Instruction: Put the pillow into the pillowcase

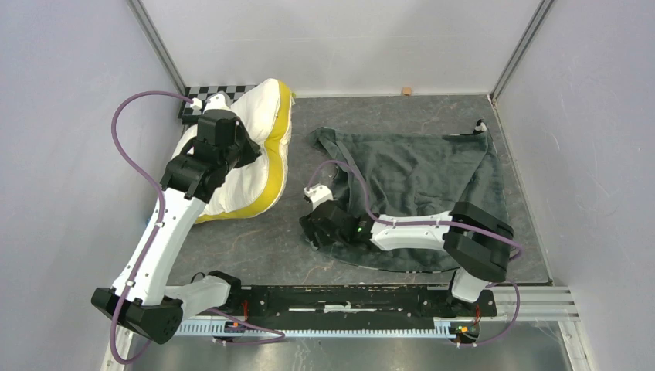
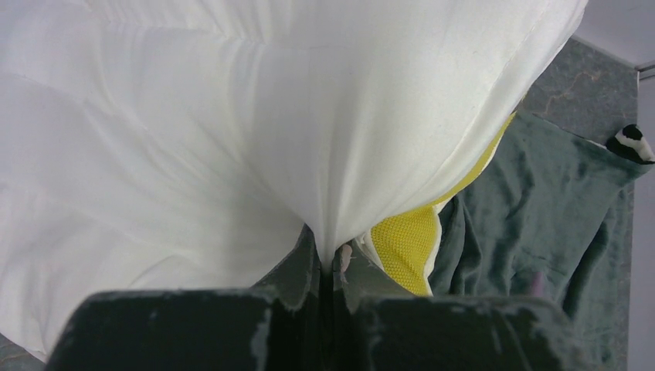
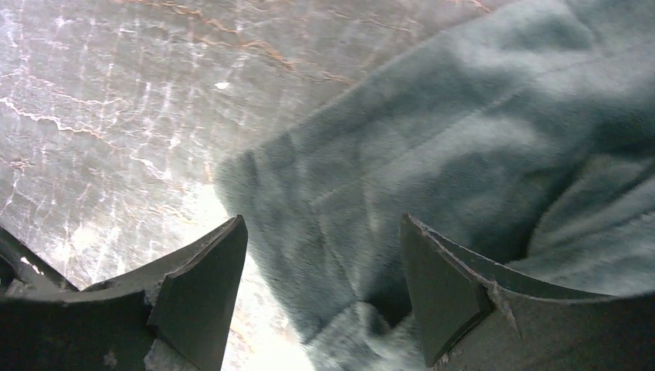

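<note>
The cream-white pillow (image 1: 255,131) with its yellow band lies at the back left, partly over a checkerboard. My left gripper (image 1: 232,151) is shut on a pinch of the pillow's white cover (image 2: 332,232); the yellow band (image 2: 405,243) shows beside the fingers. The pillowcase (image 1: 421,174) lies spread, grey-green plush face up, at centre right, with a bit of zebra stripe at its far corner (image 1: 480,126). My right gripper (image 1: 320,232) is open at the pillowcase's near-left edge, its fingers (image 3: 208,286) straddling a fold of the plush (image 3: 347,232).
A black-and-white checkerboard (image 1: 212,94) lies under the pillow at the back left corner. A small tan block (image 1: 406,91) sits by the back wall. Grey walls close in left, right and back. The arm rail (image 1: 347,305) runs along the near edge.
</note>
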{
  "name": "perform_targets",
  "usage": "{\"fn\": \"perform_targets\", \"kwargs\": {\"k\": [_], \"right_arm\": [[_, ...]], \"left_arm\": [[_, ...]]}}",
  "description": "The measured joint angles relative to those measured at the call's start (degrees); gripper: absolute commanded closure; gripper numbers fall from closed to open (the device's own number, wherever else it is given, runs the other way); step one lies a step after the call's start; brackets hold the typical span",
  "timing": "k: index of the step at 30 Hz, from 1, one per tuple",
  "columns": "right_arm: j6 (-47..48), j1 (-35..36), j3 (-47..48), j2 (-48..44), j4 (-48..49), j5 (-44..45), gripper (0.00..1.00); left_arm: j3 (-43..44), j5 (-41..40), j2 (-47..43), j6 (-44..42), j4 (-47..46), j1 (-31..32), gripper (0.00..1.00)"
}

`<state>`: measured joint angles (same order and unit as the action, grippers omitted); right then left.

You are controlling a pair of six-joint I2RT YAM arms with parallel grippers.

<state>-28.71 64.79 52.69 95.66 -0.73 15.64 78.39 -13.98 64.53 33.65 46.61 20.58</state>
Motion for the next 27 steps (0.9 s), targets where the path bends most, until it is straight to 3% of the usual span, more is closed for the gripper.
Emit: {"fn": "perform_targets", "kwargs": {"k": [7, 9, 12, 13, 15, 18, 21, 23, 27], "right_arm": [[0.3, 6.2, 7.1, 7.8, -1.3, 6.2, 0.23], [0.5, 7.1, 8.3, 10.0, -1.5, 7.1, 0.34], [1.0, 7.9, 8.4, 12.1, -1.7, 7.6, 0.66], [1.4, 8.1, 8.5, 12.1, -1.5, 7.5, 0.72], [1.7, 8.5, 8.4, 11.9, -1.5, 7.2, 0.81], [2.1, 9.1, 7.3, 10.7, -1.2, 5.7, 0.85], [2.4, 11.5, 5.7, 8.3, -0.4, 2.6, 0.80], [3.0, 13.5, 5.7, 7.4, -0.1, 1.1, 0.71], [3.8, 16.2, 5.4, 5.2, 0.0, -1.5, 0.25]], "left_arm": [[0.5, -0.2, 0.7, 0.0, 0.0, -0.3, 0.98], [0.6, -0.2, 0.9, 0.0, 0.0, -0.3, 0.98], [0.6, -0.5, 1.1, 0.0, 0.0, -0.3, 0.98], [0.6, -0.5, 1.1, 0.0, 0.0, -0.3, 0.98], [0.6, -0.5, 1.1, 0.0, 0.0, -0.3, 0.98], [0.6, -0.5, 1.1, 0.0, -0.1, -0.3, 0.98], [0.6, -0.5, 1.1, 0.0, -0.2, -0.4, 0.98], [0.6, -0.5, 1.1, 0.0, -0.4, -0.5, 0.98], [0.3, -0.5, 1.1, 0.0, -0.7, -0.6, 0.98]]}}
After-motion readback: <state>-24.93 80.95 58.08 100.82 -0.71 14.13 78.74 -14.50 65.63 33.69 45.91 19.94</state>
